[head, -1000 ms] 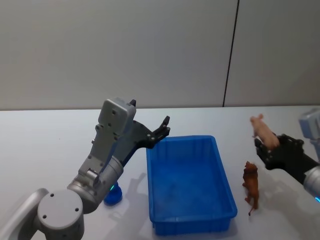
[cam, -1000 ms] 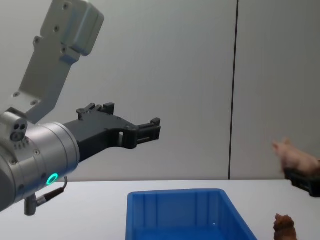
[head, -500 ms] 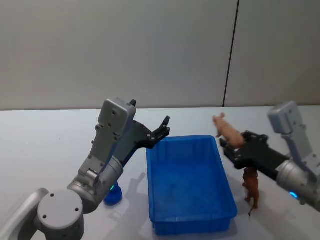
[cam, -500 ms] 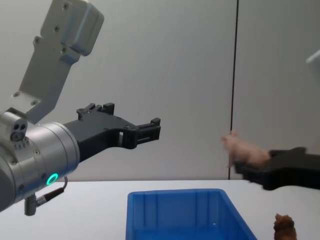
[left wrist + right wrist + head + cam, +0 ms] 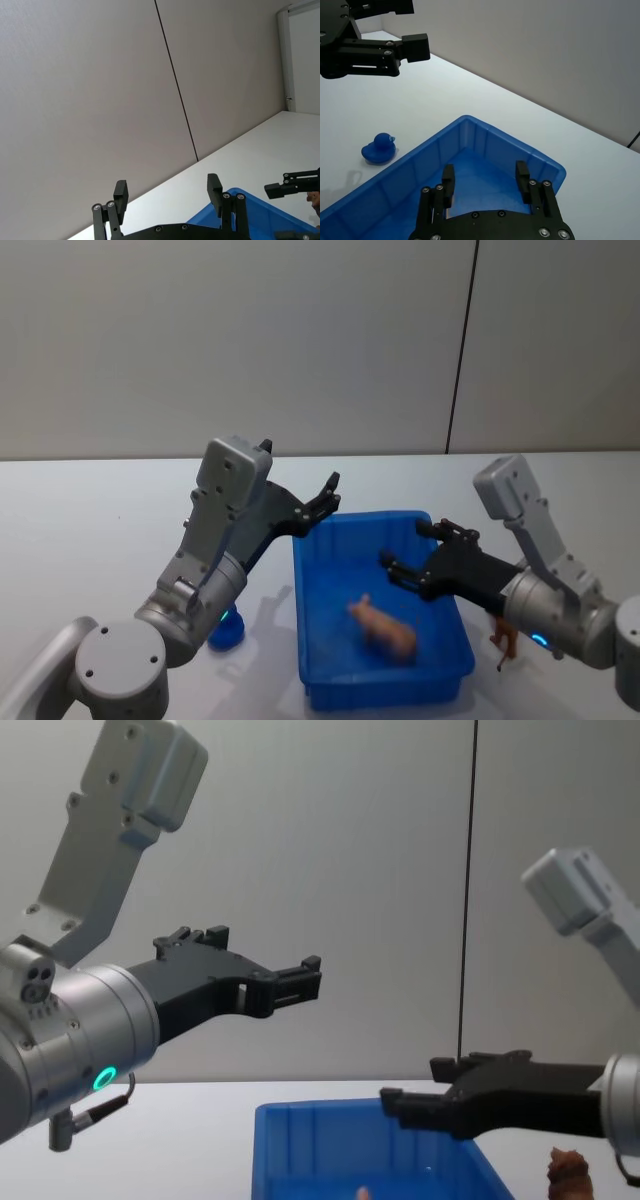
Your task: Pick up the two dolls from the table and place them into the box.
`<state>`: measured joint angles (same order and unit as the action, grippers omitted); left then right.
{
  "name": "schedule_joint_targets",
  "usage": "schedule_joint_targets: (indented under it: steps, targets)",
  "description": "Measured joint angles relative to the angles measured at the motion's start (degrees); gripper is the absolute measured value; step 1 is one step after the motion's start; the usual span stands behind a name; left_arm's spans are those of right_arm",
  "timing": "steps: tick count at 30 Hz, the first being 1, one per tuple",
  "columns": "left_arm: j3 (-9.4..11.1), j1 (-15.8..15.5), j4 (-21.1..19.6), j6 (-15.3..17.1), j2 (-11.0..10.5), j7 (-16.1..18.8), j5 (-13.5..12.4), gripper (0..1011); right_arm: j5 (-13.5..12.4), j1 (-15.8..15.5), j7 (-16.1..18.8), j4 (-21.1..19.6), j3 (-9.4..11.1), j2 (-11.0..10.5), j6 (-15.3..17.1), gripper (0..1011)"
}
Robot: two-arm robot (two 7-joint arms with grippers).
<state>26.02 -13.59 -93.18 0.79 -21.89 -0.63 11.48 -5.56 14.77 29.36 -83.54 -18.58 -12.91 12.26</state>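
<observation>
- Behind your white worktop [image 5: 80,530] stands a plain grey wall [image 5: 300,340] with one dark vertical seam.
- The bright blue box [image 5: 301,610] sits at the middle of the worktop. It is rectangular, with thin ribbed walls and a rolled rim.
- A small pale pink doll [image 5: 383,627], shaped like a pig, is inside the box, low down toward its near end. You cannot tell whether it rests on the floor of the box.
- The reddish-brown doll [image 5: 503,636] lies on its side on the worktop just beside the box's right wall, outside it and partly hidden by your right arm. In the chest view only its fuzzy-looking top [image 5: 568,1170] shows.
- Your right tool [image 5: 415,548] hangs over the far right part of the box with its fingers spread, holding nothing. The right wrist view looks down between the two fingers into the blue interior.
- Your left tool [image 5: 325,498] hovers above the box's far left corner, raised well clear of the rim, fingers spread and empty.
- A small blue duck [image 5: 225,632] lies on the worktop to the left of the box, apart from it.
</observation>
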Motion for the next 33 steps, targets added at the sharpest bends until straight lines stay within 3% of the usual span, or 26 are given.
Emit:
schedule_joint_targets:
  steps: [10, 17, 33]
  targets:
    - [0.00, 0.00, 0.00, 0.00, 0.00, 0.00, 0.00, 1001, -0.35, 0.16, -0.82, 0.76, -0.13, 0.13, 0.26, 994]
    - [0.00, 0.00, 0.00, 0.00, 0.00, 0.00, 0.00, 1001, -1.98, -1.54, -3.65, -0.58, 0.84, -1.29, 0.52, 1001]
    - [0.00, 0.00, 0.00, 0.00, 0.00, 0.00, 0.00, 1001, -7.46, -10.34, -10.60, -7.12, 4.26, -7.69, 1.46, 1001]
